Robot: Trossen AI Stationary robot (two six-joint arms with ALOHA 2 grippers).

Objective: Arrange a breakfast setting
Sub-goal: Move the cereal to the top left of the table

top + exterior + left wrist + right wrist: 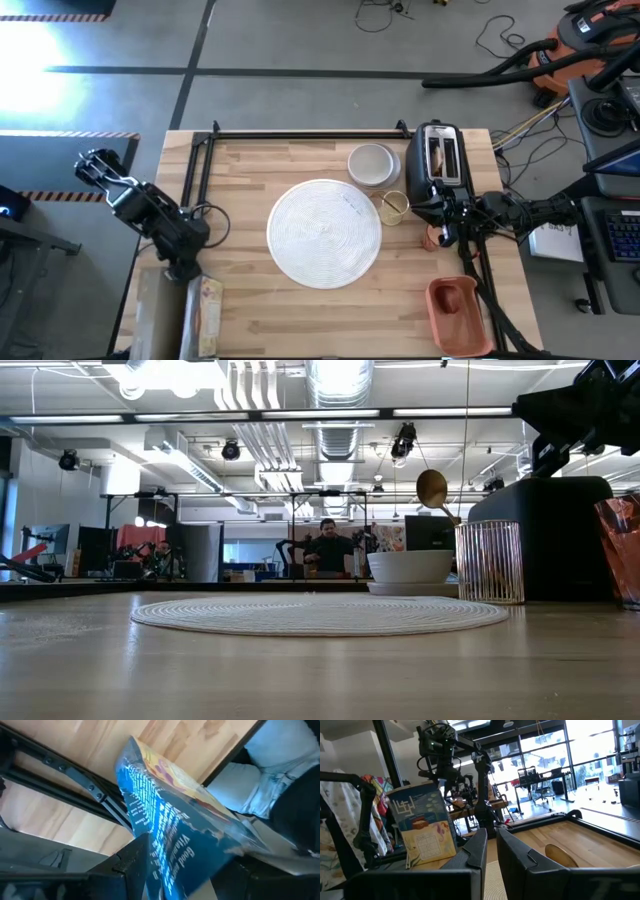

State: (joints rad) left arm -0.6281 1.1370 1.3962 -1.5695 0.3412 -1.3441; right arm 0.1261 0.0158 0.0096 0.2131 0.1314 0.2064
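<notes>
You had the pale wooden desk (300, 320) laid out, with the large round white ribbed placemat (325, 232) between the two sets of fingers. The black toaster (437, 165) stood just beyond the right gripper (440, 235), whose fingers were nearly together and held nothing. The left gripper (188, 270), at the desk's far edge from them, was closing its fingers on a blue and yellow cardboard box (170, 820). The small white bowl (410, 566) sat beside the toaster. The clear ribbed glass (489, 562), holding the gold spoon (433, 488), stood near the right fingers, and the small red cup (625, 545) was right by them.
</notes>
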